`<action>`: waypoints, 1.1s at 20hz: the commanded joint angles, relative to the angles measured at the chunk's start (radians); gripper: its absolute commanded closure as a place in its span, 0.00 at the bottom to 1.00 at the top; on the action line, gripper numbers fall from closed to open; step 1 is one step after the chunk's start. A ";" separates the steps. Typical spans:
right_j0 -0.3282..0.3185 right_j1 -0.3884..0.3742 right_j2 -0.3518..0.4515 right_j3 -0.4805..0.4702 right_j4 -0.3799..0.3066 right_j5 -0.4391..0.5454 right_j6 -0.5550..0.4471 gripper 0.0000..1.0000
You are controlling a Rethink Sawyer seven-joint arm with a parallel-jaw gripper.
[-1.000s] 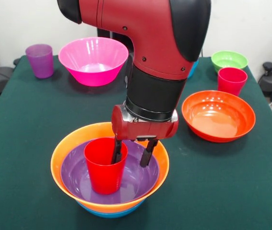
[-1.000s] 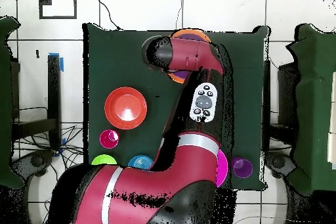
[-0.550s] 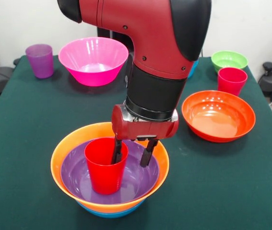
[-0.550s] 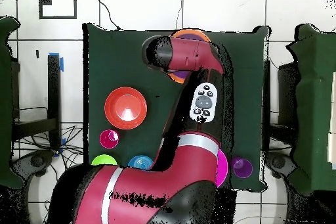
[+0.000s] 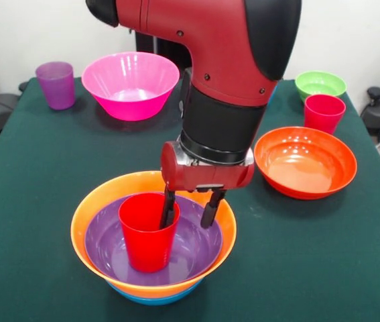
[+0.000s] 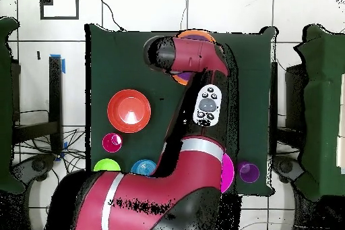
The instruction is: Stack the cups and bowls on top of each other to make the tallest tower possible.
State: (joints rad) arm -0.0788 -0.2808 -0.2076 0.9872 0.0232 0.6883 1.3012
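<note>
The tower stands at the table's near edge in the front view: an orange bowl point(image 5: 86, 208) nested on a blue bowl point(image 5: 153, 300), a purple bowl point(image 5: 193, 251) inside it, and a red cup point(image 5: 143, 238) upright in the purple bowl. My gripper point(image 5: 190, 209) hangs open over the cup's right rim. One finger point(image 5: 169, 208) dips inside the cup and the other stands outside it, neither pressing the wall. In the overhead view the arm hides most of the tower point(image 6: 195, 36).
Also on the table are a pink bowl point(image 5: 130, 84), a purple cup point(image 5: 55, 84), a green bowl point(image 5: 320, 84), a second red cup point(image 5: 324, 112) and a red-orange bowl point(image 5: 305, 161). A small blue bowl point(image 6: 143, 167) shows near the robot's base.
The gripper has risen slightly and drifted a little to the right. The red cup stays put in the purple bowl.
</note>
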 commanded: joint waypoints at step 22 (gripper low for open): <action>0.041 -0.119 0.084 0.076 -0.029 0.282 0.039 0.00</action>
State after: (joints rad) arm -0.0625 -0.3991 -0.2079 1.0046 0.0228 0.8454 1.3012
